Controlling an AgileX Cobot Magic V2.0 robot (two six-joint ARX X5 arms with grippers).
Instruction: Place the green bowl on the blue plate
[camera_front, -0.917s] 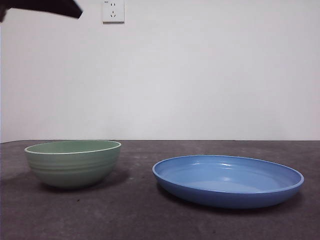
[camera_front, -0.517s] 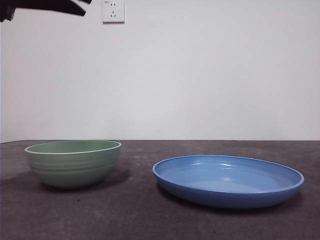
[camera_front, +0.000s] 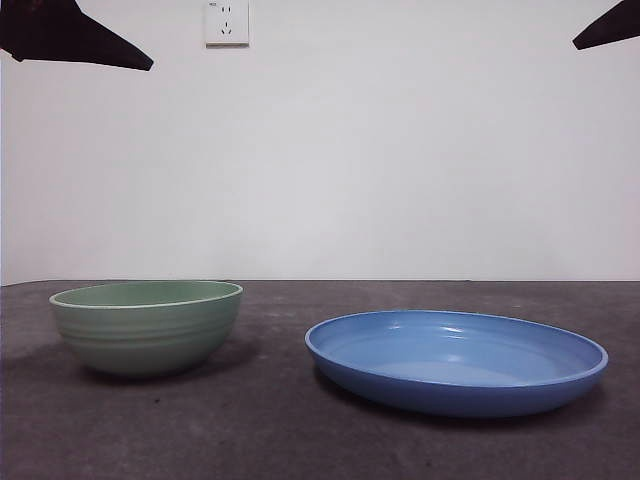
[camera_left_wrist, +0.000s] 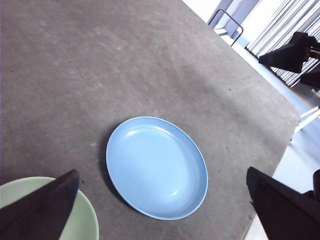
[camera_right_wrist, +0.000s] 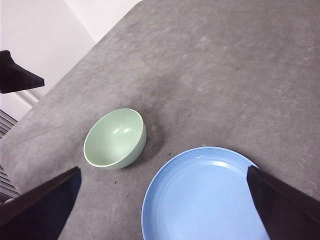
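Observation:
The green bowl (camera_front: 147, 325) stands upright on the dark table, left of the blue plate (camera_front: 455, 360), with a gap between them. Both are empty. My left gripper (camera_left_wrist: 161, 172) hangs open high above the table; below it lie the plate (camera_left_wrist: 156, 167) and the bowl's rim (camera_left_wrist: 82, 222). My right gripper (camera_right_wrist: 163, 170) is also open and high, looking down on the bowl (camera_right_wrist: 114, 138) and the plate (camera_right_wrist: 200, 195). Neither gripper touches anything. In the front view the arms show only as black tips at the top left (camera_front: 70, 35) and top right (camera_front: 610, 25).
The grey table (camera_front: 270, 430) ends at a white wall with a socket (camera_front: 226, 22). The left wrist view shows the table's edge (camera_left_wrist: 285, 145) near the plate, with floor and railings beyond it.
The black tip at the top left has grown and dropped a little lower. A second black tip has come into the top right corner. Bowl and plate have not moved.

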